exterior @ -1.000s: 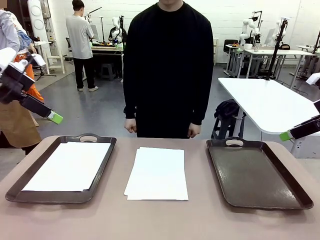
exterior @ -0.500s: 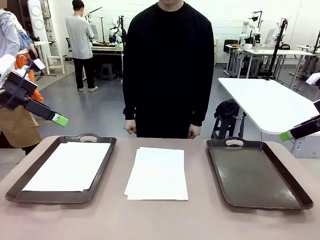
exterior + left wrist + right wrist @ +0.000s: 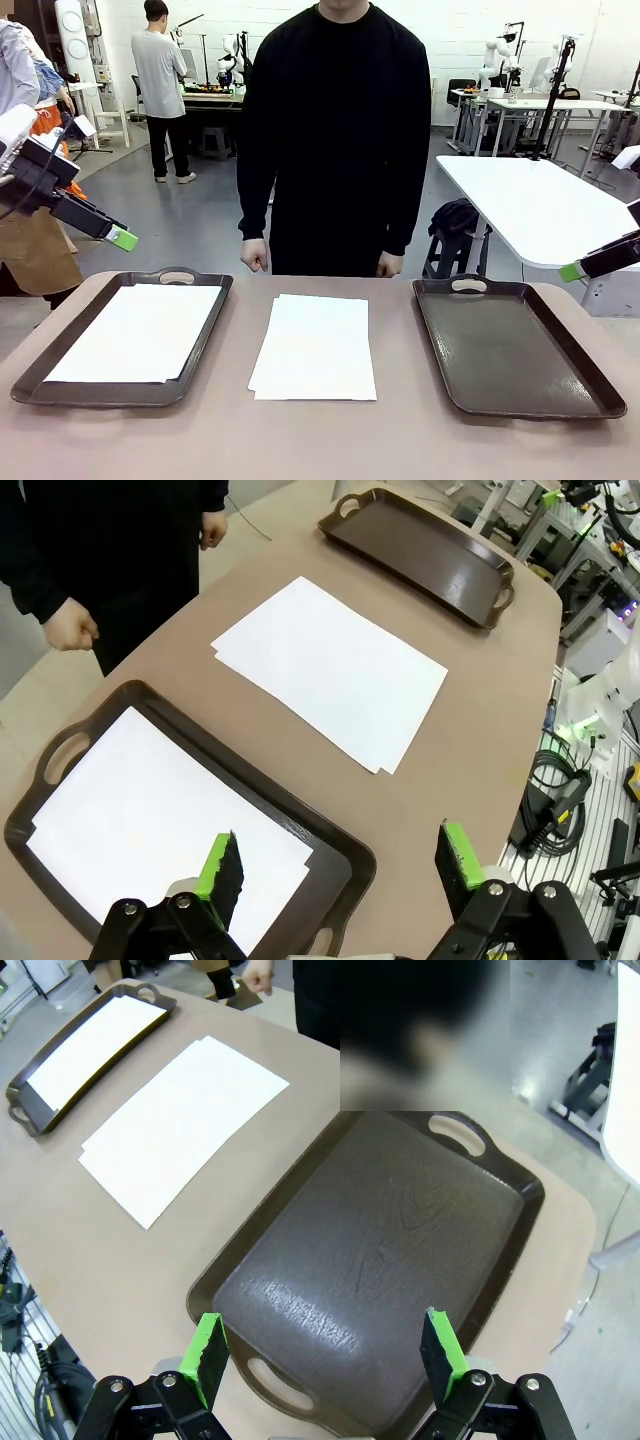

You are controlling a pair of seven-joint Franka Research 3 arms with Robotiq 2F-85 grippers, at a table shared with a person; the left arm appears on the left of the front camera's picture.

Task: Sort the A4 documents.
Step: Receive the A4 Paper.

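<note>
Since the earlier frame, the left gripper (image 3: 338,852) had been carried slightly inward beside the table's (image 3: 320,440) far left corner, jaws spread wide and empty. A4 documents (image 3: 315,347) were left lying mid-table as a thin, slightly fanned stack of matte white sheets; their number could not be made out. Further sheets were laid in the left tray (image 3: 100,393), dark brown, round-cornered, with cut-out handles. The right tray (image 3: 520,350), glossy and scuffed, was seen bare. The right gripper (image 3: 323,1343), cut off at the front view's edge, was held wide and empty by the far right corner.
</note>
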